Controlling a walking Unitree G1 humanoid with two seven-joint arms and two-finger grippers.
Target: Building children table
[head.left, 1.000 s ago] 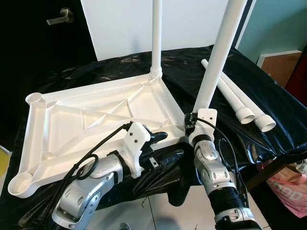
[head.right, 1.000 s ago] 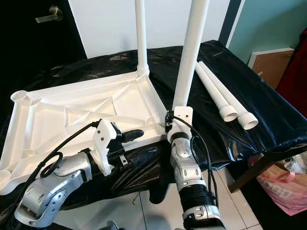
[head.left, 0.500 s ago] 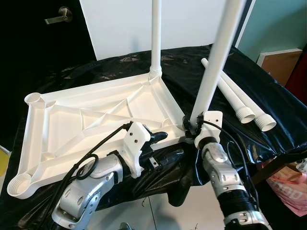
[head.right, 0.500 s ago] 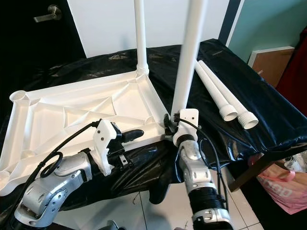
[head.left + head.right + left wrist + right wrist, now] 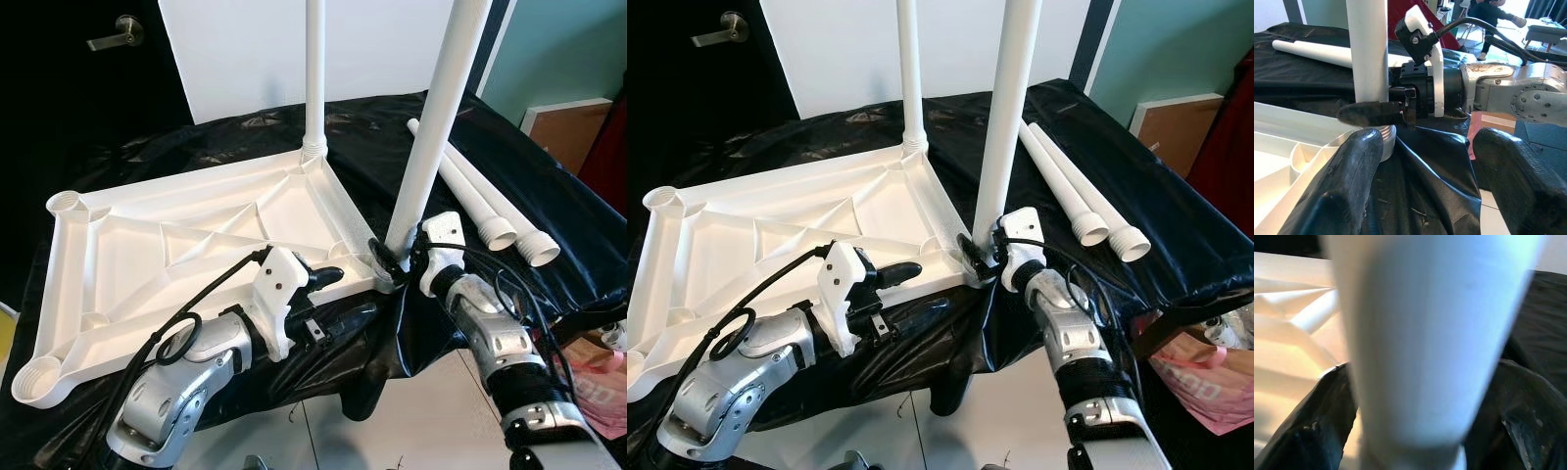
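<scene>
White table leg [image 5: 431, 147] clamped at its base by right claw [image 5: 389, 260], left claw [image 5: 338, 297] spread apart, empty.

black cloth [image 5: 245, 137] on top | door handle [image 5: 106, 32] far left | brown board [image 5: 570, 122] far right | pink bag [image 5: 1213, 392] on floor

The upturned tabletop [image 5: 196, 235] is white moulded plastic, smooth with a soft sheen — its ribs catch the light. The legs [image 5: 436, 127] are the same white plastic, ridged at their socket ends. A glossy, crinkled black plastic sheet [image 5: 549, 186] drapes the desk. Both arms are brushed silver metal — each end effector [image 5: 1425, 161] has matt, finely textured black fingers [image 5: 1342, 196].
</scene>
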